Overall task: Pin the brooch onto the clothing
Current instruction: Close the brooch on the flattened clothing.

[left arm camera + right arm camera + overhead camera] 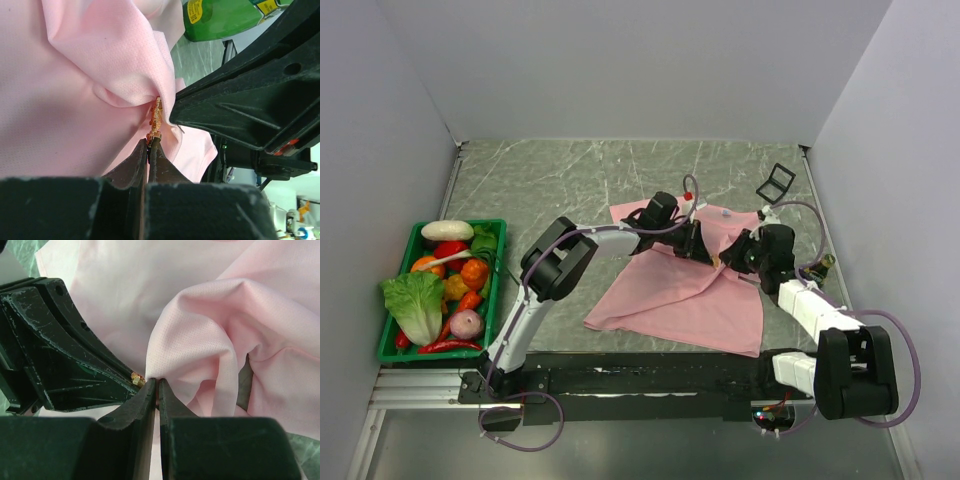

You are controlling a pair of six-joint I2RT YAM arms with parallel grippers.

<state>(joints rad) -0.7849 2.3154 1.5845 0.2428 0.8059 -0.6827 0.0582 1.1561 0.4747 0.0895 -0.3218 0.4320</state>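
The pink T-shirt (680,290) lies crumpled on the table's middle right. My left gripper (708,256) and right gripper (728,258) meet tip to tip over its upper part. In the left wrist view the left gripper (150,142) is shut on the tiny gold and orange-red brooch (155,119), which presses into a raised fold of the shirt (100,75). In the right wrist view the right gripper (157,382) is shut on that fold of shirt (210,325), and the brooch (137,379) shows just left of its tips, against the left gripper's fingers (65,360).
A green crate (490,290) of toy vegetables and fruit stands at the left edge. A small black frame-like object (775,183) stands at the back right. Walls close in on three sides.
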